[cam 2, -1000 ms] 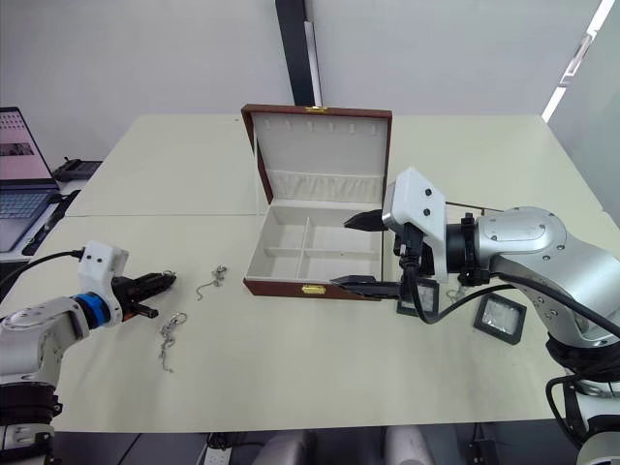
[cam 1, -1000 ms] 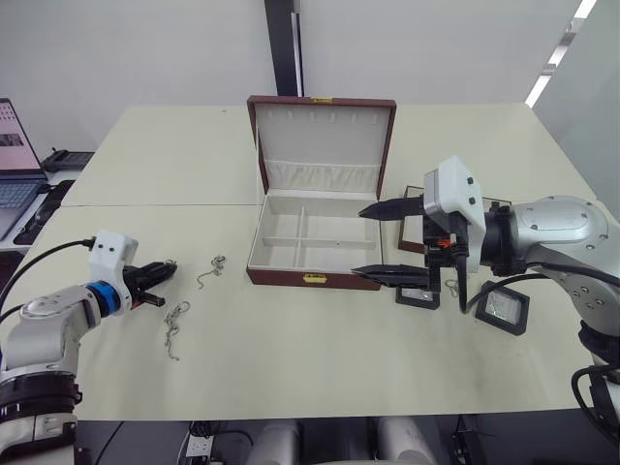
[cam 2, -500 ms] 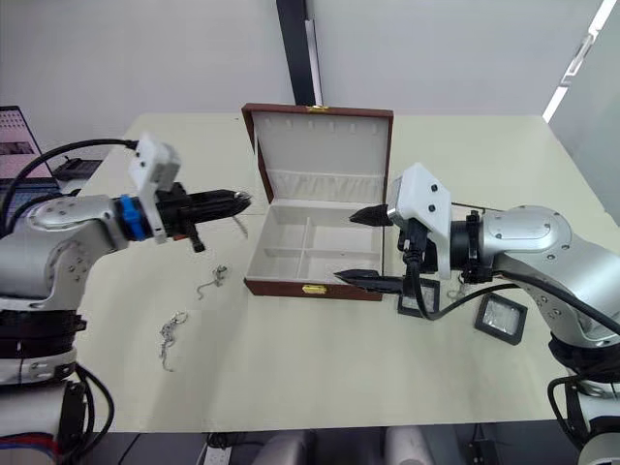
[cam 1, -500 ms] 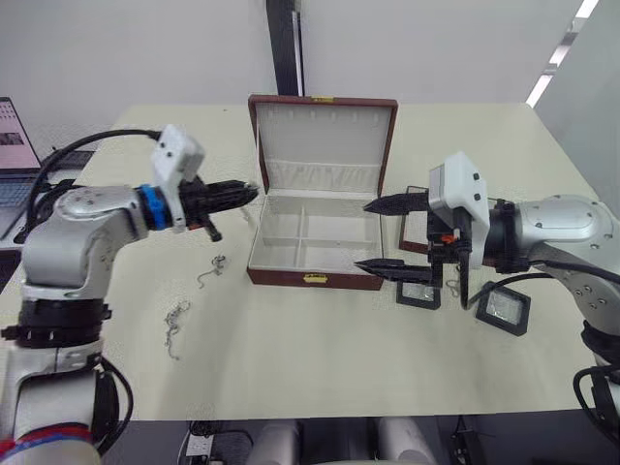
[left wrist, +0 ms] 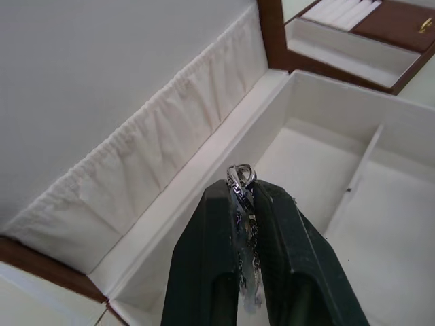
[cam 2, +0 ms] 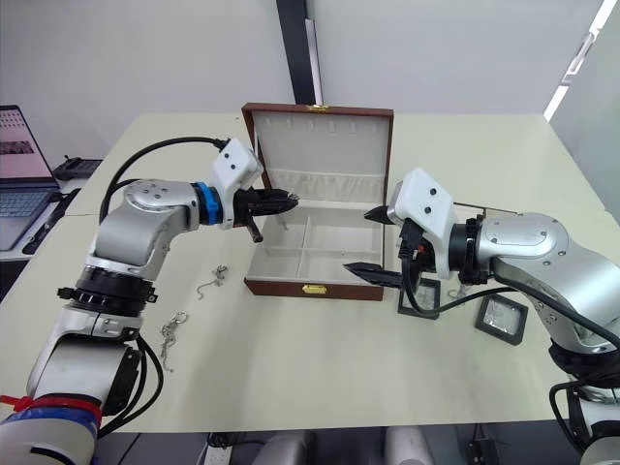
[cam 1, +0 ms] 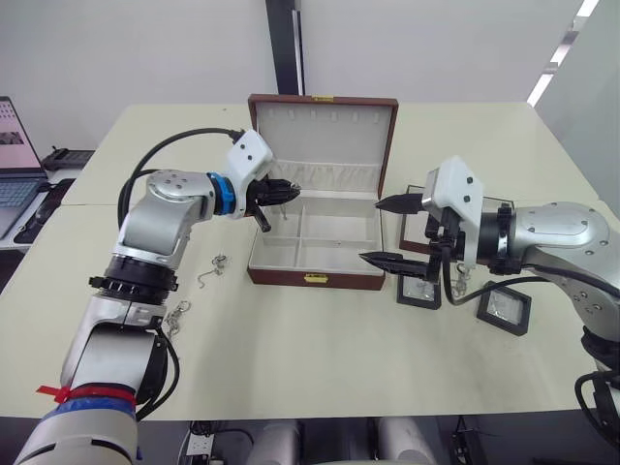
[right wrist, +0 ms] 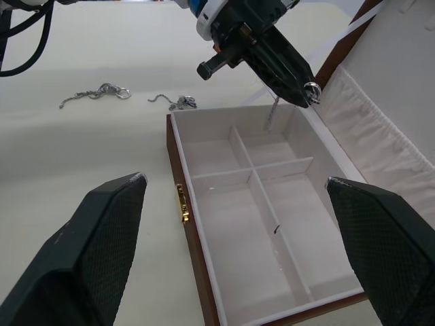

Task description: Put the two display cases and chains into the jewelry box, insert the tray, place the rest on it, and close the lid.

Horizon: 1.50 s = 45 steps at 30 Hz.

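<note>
A silver chain (left wrist: 243,197) is pinched in the left gripper (cam 1: 287,193) above the open jewelry box (cam 1: 315,244); the right gripper (cam 1: 386,231) is held wide apart, empty, beside it.

Pale cream table (cam 1: 320,368) before a white wall (cam 1: 145,48), dark pillar (cam 1: 283,46), laptop (cam 1: 15,165) alongside.
</note>
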### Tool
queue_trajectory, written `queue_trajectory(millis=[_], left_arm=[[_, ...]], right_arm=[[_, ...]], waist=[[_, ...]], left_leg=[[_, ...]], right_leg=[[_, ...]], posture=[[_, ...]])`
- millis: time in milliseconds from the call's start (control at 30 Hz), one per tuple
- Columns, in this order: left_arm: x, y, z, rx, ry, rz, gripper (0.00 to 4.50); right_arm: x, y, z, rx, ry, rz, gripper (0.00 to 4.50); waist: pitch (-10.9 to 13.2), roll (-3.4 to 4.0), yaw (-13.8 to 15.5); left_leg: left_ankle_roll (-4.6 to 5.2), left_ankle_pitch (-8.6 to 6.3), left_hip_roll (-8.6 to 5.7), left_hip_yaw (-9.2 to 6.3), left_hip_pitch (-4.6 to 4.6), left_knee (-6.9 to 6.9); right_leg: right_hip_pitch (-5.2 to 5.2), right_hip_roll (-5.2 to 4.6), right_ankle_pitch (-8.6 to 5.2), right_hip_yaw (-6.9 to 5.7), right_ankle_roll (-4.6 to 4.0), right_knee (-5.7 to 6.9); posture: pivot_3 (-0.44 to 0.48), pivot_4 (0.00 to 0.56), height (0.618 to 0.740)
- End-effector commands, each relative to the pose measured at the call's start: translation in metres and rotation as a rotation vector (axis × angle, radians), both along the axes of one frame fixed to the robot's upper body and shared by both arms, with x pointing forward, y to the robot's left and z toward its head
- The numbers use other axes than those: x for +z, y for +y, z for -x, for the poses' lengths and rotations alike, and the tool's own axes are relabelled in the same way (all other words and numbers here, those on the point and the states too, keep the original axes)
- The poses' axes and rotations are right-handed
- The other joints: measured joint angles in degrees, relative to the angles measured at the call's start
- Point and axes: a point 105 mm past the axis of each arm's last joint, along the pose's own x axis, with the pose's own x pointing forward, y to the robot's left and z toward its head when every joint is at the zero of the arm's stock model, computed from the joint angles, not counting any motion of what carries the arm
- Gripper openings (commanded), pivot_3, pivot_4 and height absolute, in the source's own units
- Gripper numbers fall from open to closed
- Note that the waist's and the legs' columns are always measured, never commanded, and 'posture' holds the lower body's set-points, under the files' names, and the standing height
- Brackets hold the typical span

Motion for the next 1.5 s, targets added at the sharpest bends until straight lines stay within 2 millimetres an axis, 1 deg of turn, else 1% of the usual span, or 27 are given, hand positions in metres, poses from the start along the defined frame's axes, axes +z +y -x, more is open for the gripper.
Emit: queue_trajectory(millis=[33,100,200,400,467,533,633,667,700,800,867,900,1000,1033,1133,1233,1333,1400,1500], left_arm=[[0.007,-0.006,-0.008,0.015,-0.085,-0.048,0.11],[0.003,-0.007,-0.009,0.015,-0.078,-0.058,0.11],[-0.011,-0.002,-0.008,0.024,-0.051,-0.128,0.11],[-0.018,0.002,-0.01,0.055,-0.029,-0.152,0.11],[-0.019,0.005,-0.01,0.062,-0.03,-0.167,0.83],[-0.019,0.006,-0.01,0.065,-0.033,-0.172,1.36],[-0.015,0.005,-0.01,0.068,-0.042,-0.164,2.27],[-0.013,0.005,-0.009,0.068,-0.044,-0.158,2.5],[-0.011,0.004,-0.009,0.066,-0.048,-0.15,2.8],[0.004,0.0,-0.004,0.063,-0.069,-0.096,3.65],[0.013,-0.001,0.0,0.059,-0.066,-0.054,4.32],[0.018,-0.001,0.004,0.054,-0.067,-0.039,4.48],[0.026,-0.002,0.011,0.041,-0.063,-0.005,4.48],[0.032,-0.001,0.016,0.03,-0.065,0.027,4.48],[0.043,0.007,0.029,0.027,-0.05,0.079,4.48],[0.046,0.027,0.045,0.013,-0.021,0.133,4.48],[0.032,0.07,0.06,0.037,0.004,0.092,4.48],[0.021,0.104,0.066,0.109,0.031,0.086,4.48],[0.009,0.136,0.076,0.165,0.018,0.088,4.48]], right_arm=[[0.009,0.005,0.005,0.015,-0.05,0.005,4.5],[0.008,0.006,0.006,0.02,-0.043,0.006,4.5],[0.006,0.006,0.007,0.027,-0.039,0.015,4.5],[0.006,0.005,0.004,0.015,-0.041,0.016,4.5],[0.006,0.005,0.004,0.013,-0.042,0.016,4.5],[0.006,0.004,0.004,0.011,-0.042,0.016,4.5],[0.006,0.004,0.003,0.008,-0.042,0.016,4.5],[0.006,0.003,0.003,0.007,-0.042,0.016,4.5],[0.006,0.003,0.003,0.007,-0.042,0.015,4.5],[0.005,0.001,0.003,0.003,-0.045,0.016,4.5],[0.005,0.0,0.003,-0.001,-0.047,0.017,4.5],[0.005,-0.001,0.003,-0.004,-0.049,0.017,4.5],[0.005,-0.003,0.003,-0.01,-0.056,0.016,4.5],[0.006,-0.004,0.002,-0.014,-0.064,0.012,4.5],[0.008,-0.009,0.002,-0.025,-0.085,0.009,4.5],[0.009,-0.022,0.007,-0.041,-0.123,0.018,4.5],[0.007,-0.045,0.01,-0.102,-0.176,0.043,4.5],[0.002,-0.067,0.011,-0.175,-0.186,0.058,4.5],[-0.008,-0.094,0.017,-0.253,-0.176,0.091,4.5]], waist=[[0.0,0.0,0.09],[0.0,-0.01,0.08],[0.0,-0.01,-0.04],[0.0,-0.01,0.01],[0.01,-0.01,0.01],[0.0,-0.01,0.01],[0.0,-0.01,0.0],[0.0,-0.01,0.0],[0.0,-0.01,0.0],[0.0,-0.01,0.0],[0.0,-0.01,-0.04],[0.0,0.0,-0.05],[0.0,0.0,-0.02],[0.0,0.0,-0.03],[0.0,-0.01,-0.03],[0.0,0.0,-0.06],[0.01,0.01,-0.22],[0.01,0.02,-0.12],[0.01,0.02,0.21]], left_leg=[[0.0,0.0,-0.04,-0.04,-0.02,0.02],[0.0,0.0,-0.06,-0.08,-0.06,0.06],[0.01,0.0,-0.07,-0.1,-0.09,0.07],[0.01,0.0,-0.08,-0.13,-0.12,0.1],[0.01,0.0,-0.08,-0.13,-0.14,0.12],[0.01,0.0,-0.08,-0.14,-0.15,0.12],[0.01,0.0,-0.08,-0.14,-0.15,0.13],[0.01,0.0,-0.08,-0.14,-0.15,0.13],[0.01,0.0,-0.08,-0.14,-0.16,0.14],[0.01,0.0,-0.08,-0.15,-0.21,0.16],[0.01,0.0,-0.08,-0.19,-0.37,0.32],[0.01,0.0,-0.08,-0.22,-0.47,0.44],[0.02,-0.01,-0.1,-0.29,-0.68,0.7],[0.02,-0.01,-0.12,-0.28,-0.68,0.72],[0.02,-0.01,-0.12,-0.29,-0.68,0.72],[0.03,-0.01,-0.12,-0.27,-0.68,0.72],[0.04,-0.02,-0.08,-0.27,-0.64,0.69],[0.05,-0.02,-0.09,-0.25,-0.64,0.66],[0.07,-0.04,-0.1,-0.25,-0.64,0.7]], right_leg=[[0.0,-0.02,0.01,0.0,0.01,0.0],[-0.01,-0.03,0.02,-0.02,0.03,-0.01],[-0.05,-0.03,0.02,-0.02,0.04,0.0],[-0.06,-0.02,0.02,-0.05,0.04,0.01],[-0.06,-0.03,0.02,-0.06,0.04,0.01],[-0.07,-0.03,0.02,-0.07,0.04,0.01],[-0.07,-0.03,0.02,-0.07,0.04,0.01],[-0.07,-0.03,0.02,-0.07,0.04,0.02],[-0.07,-0.03,0.02,-0.07,0.04,0.02],[-0.1,-0.03,0.02,-0.1,0.04,0.02],[-0.17,-0.02,0.03,-0.18,0.05,0.04],[-0.2,-0.02,0.03,-0.24,0.05,0.04],[-0.21,-0.02,0.05,-0.35,0.09,0.07],[-0.2,-0.03,0.06,-0.35,0.11,0.07],[-0.2,-0.03,0.07,-0.34,0.12,0.06],[-0.2,-0.03,0.07,-0.33,0.12,0.06],[-0.21,-0.02,0.07,-0.28,0.12,0.05],[-0.2,-0.02,0.07,-0.3,0.12,0.04],[-0.15,-0.02,0.08,-0.3,0.12,0.05]], posture=[[0.0,0.15,0.74],[0.0,0.15,0.74],[0.0,0.15,0.74],[0.0,0.15,0.74],[0.0,0.15,0.74],[0.0,0.15,0.74],[0.0,0.15,0.74],[0.0,0.15,0.74],[0.0,0.15,0.74],[0.0,0.15,0.74],[0.0,0.15,0.74],[0.0,0.15,0.74],[0.0,0.15,0.74],[0.0,0.15,0.74],[0.0,0.15,0.74],[0.0,0.15,0.74],[0.0,0.15,0.74],[0.0,0.15,0.74],[0.0,0.15,0.74]])
